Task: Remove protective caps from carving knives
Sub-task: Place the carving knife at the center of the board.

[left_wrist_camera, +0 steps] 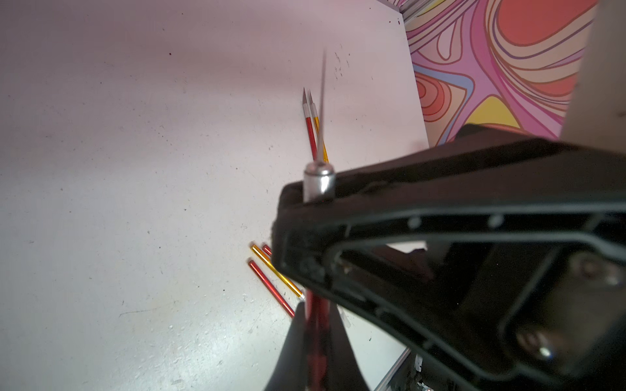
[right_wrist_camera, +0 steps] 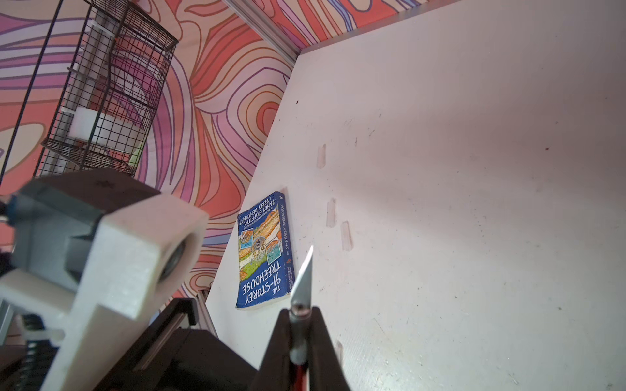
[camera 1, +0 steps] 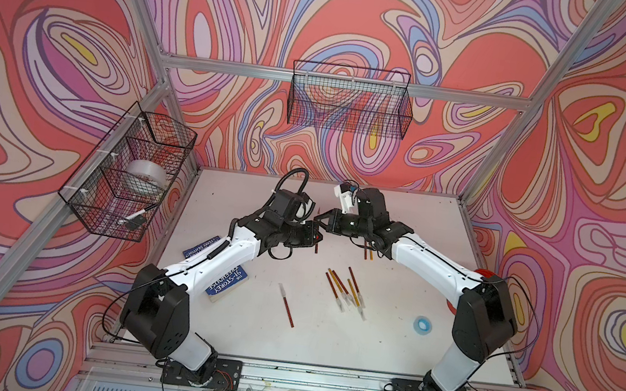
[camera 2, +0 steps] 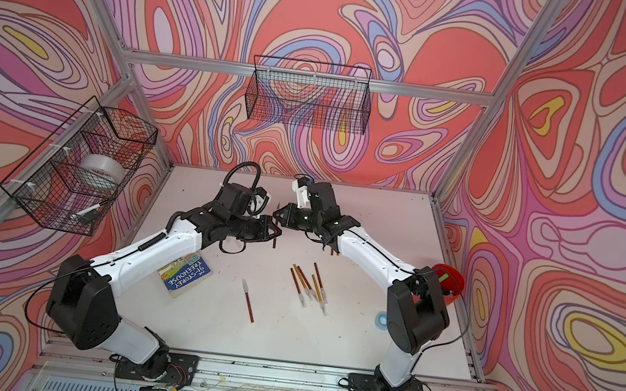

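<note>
The white surface [camera 1: 385,355] carries a blue paperback book [right_wrist_camera: 264,250]. Beyond the book, raised off the surface, the left end effector [camera 1: 316,239] and right end effector [camera 1: 317,221] both pinch one red-handled carving knife [right_wrist_camera: 303,270], blade bare. Three translucent whitish caps [right_wrist_camera: 331,212] lie near the book.

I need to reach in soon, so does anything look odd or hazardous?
Yes. The carving knife, gripped by both the left gripper and right gripper, has its blade bare, sticking out beyond the grip. At least three loose protective caps lie scattered on the table near a book.
</note>
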You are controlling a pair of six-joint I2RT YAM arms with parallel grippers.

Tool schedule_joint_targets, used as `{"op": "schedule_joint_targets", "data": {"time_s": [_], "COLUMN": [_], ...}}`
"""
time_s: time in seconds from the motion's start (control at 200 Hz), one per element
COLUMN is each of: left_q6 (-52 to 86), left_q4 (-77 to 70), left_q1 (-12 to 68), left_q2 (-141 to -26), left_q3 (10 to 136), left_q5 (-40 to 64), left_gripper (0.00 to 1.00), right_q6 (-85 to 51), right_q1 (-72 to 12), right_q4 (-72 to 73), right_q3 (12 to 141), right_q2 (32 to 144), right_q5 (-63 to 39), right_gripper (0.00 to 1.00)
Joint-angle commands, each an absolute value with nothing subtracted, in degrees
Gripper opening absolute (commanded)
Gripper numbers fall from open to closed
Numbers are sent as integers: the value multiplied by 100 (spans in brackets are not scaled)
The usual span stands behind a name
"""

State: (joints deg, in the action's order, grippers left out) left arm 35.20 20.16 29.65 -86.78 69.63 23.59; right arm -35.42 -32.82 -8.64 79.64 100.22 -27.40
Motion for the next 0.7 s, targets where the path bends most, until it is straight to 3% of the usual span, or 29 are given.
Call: {"op": "schedule_joint_targets", "data": {"time_s": [0.0, 0.05, 0.105, 0.24, 0.511, 0.696], "left_q6": [3455, 3468, 3475, 3470, 3304, 3281], "left_q4": [1979, 1960, 1934, 1956, 2216, 2300], "left_q1": [2979, 2975, 2979, 2976, 2964, 2865], "left_q2": [-8722, -8710, -8671, -8533, -8067, -7832], "left_q3": [7104, 7054, 6989, 6810, 6395, 6139], "left_q5": [2382, 2364, 2336, 2246, 1901, 1757], "left_gripper": [35, 58, 77, 99, 100, 100], "right_q6": [-3351, -3263, -3140, -2796, -2118, -2006], "right_q1": [-3297, -3296, -3292, -3200, -3017, -2807], "right_q4": [-1029, -1163, -1403, -2003, -3127, -3252], "right_q3": [8088, 8174, 8300, 8675, 9405, 9423], "right_q2": [10116, 10118, 10117, 10406, 11089, 11485], "right_q5": [-2682, -2563, -2344, -1737, -405, -188], "right_gripper": [0, 0, 0, 0, 0, 0]}}
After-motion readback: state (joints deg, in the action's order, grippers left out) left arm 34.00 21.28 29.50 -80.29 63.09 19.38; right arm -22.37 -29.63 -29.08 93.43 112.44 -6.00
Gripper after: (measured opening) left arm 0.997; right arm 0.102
